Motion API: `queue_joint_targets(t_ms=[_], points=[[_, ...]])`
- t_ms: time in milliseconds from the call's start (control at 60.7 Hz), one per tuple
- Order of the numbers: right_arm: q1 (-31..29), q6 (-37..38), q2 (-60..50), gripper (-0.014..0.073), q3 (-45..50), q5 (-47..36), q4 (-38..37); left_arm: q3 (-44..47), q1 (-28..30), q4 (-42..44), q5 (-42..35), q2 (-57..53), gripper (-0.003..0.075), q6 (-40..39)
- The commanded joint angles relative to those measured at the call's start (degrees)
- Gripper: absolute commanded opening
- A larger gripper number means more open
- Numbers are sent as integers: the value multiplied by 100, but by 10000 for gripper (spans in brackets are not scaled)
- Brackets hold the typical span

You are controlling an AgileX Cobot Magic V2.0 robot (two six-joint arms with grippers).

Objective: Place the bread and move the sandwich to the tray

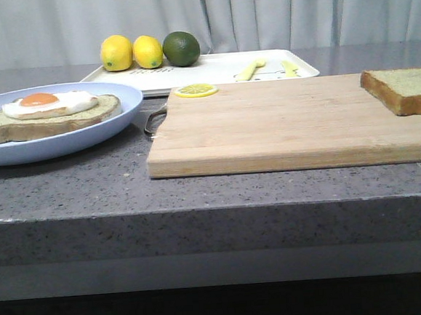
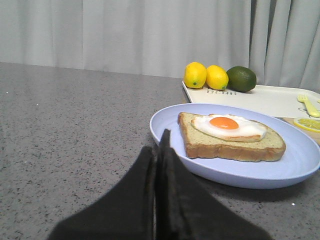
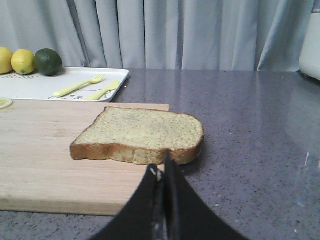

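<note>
Front view: 2 bread (image 1: 403, 89) slices, 2 lemons (image 1: 116, 52), maybe 2 utensils (image 1: 250, 70).

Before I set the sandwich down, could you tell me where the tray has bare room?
The tray is bare in its middle, between the avocado and the yellow cutlery. Its far-left corner is crowded with lemons.

Left gripper (image 2: 161, 150) and right gripper (image 3: 164, 172), each seen from its own wrist camera: two matte black fingers, broad at the base and tapering to narrow tips, the right showing a small pale scuffed spot near one tip and a thin bright seam between fingers.
</note>
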Motion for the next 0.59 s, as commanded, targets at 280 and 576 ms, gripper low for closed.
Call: queue_joint_targets(t_ms=[280,576], points=[[-50,0,-140,-67,-20,-496,-56,28,-2,0,-479,-123,-18,-46],[-49,0,-140,-67,-20,-534,-56,28,-2,0,-479,-123,-18,-46]])
